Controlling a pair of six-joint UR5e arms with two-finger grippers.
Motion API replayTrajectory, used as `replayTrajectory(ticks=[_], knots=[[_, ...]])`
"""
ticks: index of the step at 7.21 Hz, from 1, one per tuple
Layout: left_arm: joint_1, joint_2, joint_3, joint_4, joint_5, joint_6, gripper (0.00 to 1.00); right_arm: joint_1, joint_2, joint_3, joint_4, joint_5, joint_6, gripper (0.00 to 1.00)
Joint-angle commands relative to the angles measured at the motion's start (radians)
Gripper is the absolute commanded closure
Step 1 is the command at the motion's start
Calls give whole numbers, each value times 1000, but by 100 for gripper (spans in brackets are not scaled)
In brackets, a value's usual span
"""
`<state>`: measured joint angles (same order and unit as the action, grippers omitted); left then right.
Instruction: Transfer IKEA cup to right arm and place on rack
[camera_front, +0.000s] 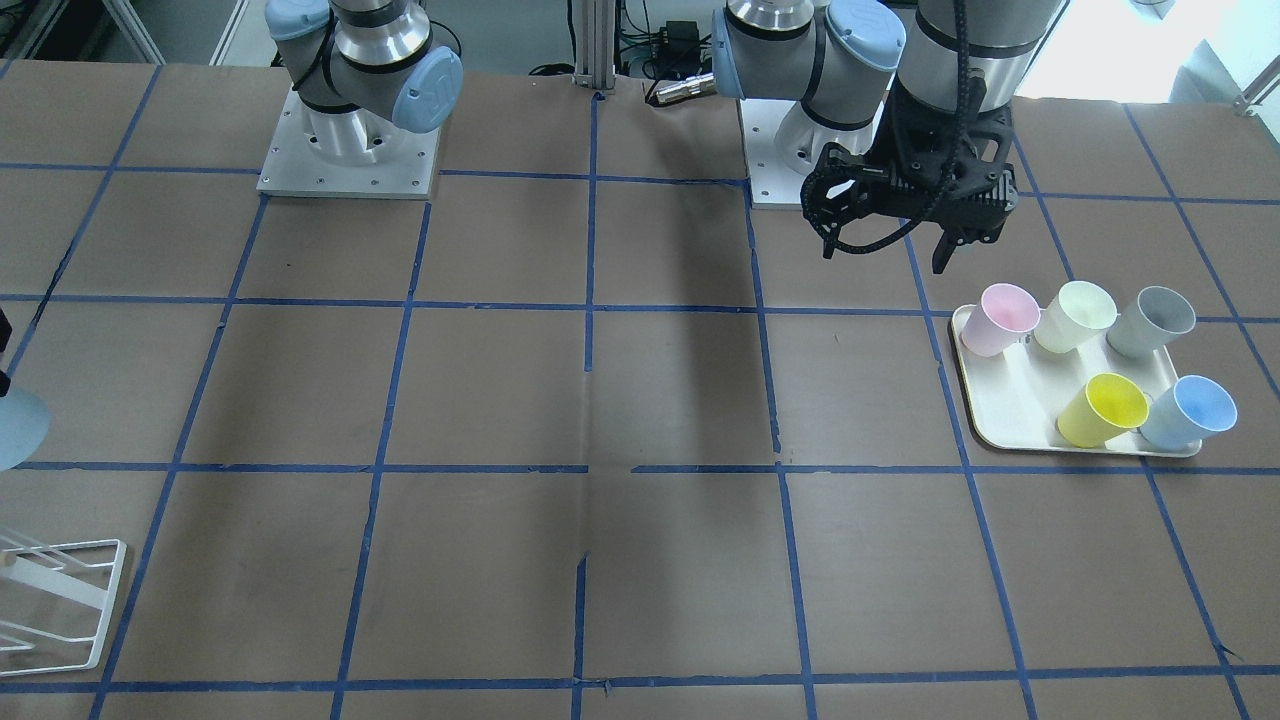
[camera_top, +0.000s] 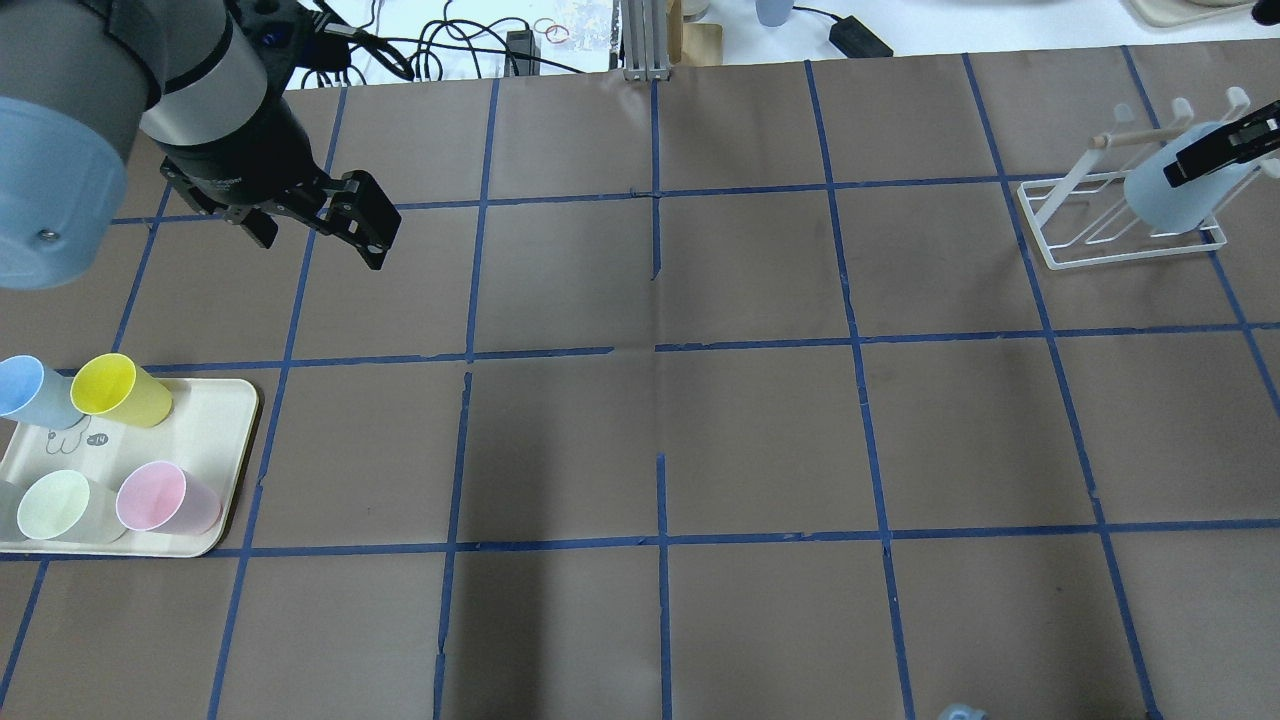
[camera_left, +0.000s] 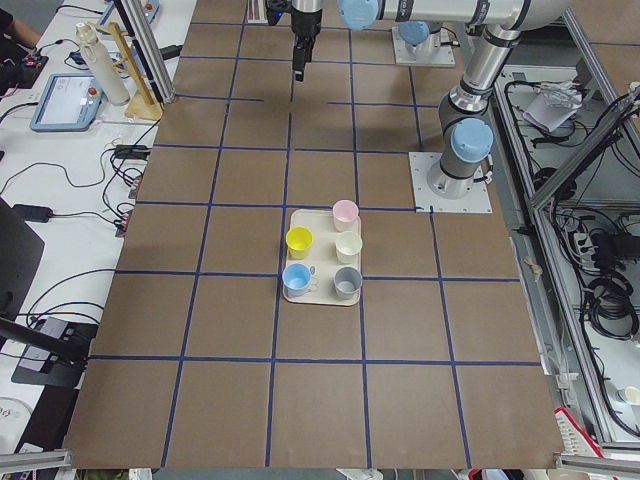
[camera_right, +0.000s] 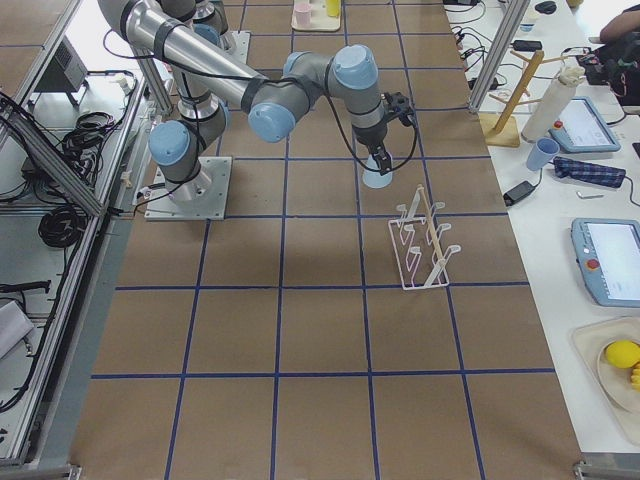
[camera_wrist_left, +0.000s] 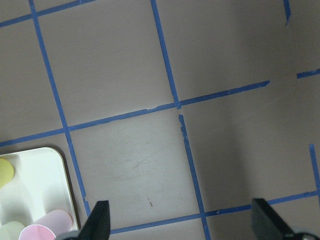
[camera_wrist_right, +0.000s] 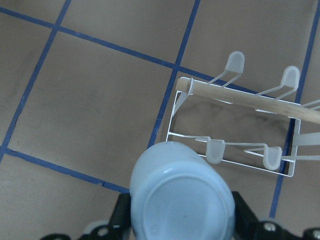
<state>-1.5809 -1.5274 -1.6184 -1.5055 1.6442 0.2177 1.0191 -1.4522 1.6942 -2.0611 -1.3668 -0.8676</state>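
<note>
My right gripper (camera_top: 1215, 155) is shut on a light blue IKEA cup (camera_top: 1175, 195). It holds the cup with its base up, close above the white wire rack (camera_top: 1120, 215). In the right wrist view the cup's base (camera_wrist_right: 182, 197) fills the bottom, with the rack (camera_wrist_right: 235, 125) and its wooden rod just beyond. The cup also shows at the left edge of the front view (camera_front: 15, 425). My left gripper (camera_top: 330, 215) is open and empty, hovering over the table beyond the tray. A second light blue cup (camera_front: 1190, 412) lies on the tray.
A cream tray (camera_front: 1010, 400) holds pink, pale green, grey, yellow and blue cups. It shows at the lower left of the left wrist view (camera_wrist_left: 35, 180). Blue tape lines grid the brown table. The arm bases stand along the robot's edge.
</note>
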Motion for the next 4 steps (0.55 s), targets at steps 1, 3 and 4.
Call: replayTrajectory(ticks=[1,3,4], knots=[[6,9,-17,4,-13,21,0,-2,59,-31,-25,-6,-20,84],[51,9,-21,13,-76,8,0,-2,90,-31,-68,-6,-21,84],[102,-3,-2,13,-79,9,0,-2,93,-33,-74,-6,-21,84]])
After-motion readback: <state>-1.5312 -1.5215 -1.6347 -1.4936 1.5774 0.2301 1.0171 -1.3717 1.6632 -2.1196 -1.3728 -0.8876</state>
